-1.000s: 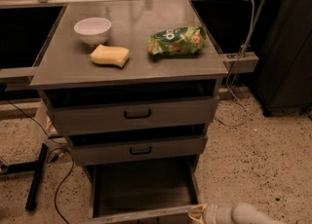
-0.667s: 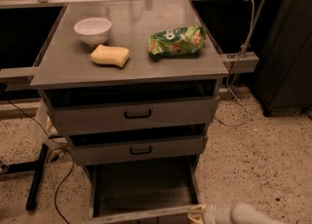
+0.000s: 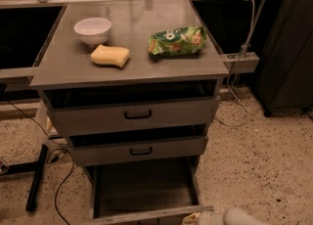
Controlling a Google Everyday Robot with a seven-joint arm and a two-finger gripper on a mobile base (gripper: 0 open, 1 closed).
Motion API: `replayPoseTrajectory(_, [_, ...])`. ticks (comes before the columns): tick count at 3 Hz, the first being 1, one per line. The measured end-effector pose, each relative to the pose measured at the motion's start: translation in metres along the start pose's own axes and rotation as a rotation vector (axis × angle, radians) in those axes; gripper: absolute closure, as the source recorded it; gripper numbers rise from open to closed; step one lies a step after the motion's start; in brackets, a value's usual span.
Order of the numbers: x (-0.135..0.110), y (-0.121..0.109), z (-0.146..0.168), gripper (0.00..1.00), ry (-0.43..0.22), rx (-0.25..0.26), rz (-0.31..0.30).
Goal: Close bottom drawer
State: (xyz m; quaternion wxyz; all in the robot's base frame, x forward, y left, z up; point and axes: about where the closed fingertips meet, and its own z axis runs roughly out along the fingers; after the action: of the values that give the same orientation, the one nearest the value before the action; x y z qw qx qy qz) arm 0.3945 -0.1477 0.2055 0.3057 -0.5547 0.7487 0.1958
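Note:
The bottom drawer (image 3: 146,214) is the lowest of the grey cabinet's three and is pulled far out. Its inside (image 3: 142,187) looks empty, and its front panel runs along the lower edge of the camera view. My gripper (image 3: 195,217) is at the bottom edge, just right of centre, right at the right end of the drawer's front panel. The pale arm (image 3: 242,217) trails off to the right behind it. The drawer's handle is out of view.
The middle drawer (image 3: 139,150) and top drawer (image 3: 137,115) stick out slightly. On the cabinet top are a white bowl (image 3: 93,31), a yellow sponge (image 3: 110,56) and a green snack bag (image 3: 176,40). A black stand leg (image 3: 36,185) and cables lie on the floor at left.

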Motion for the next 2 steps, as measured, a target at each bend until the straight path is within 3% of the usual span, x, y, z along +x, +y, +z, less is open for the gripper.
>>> replayPoseTrajectory(2, [0.012,-0.018,0.043,1.0,0.006,0.005,-0.056])
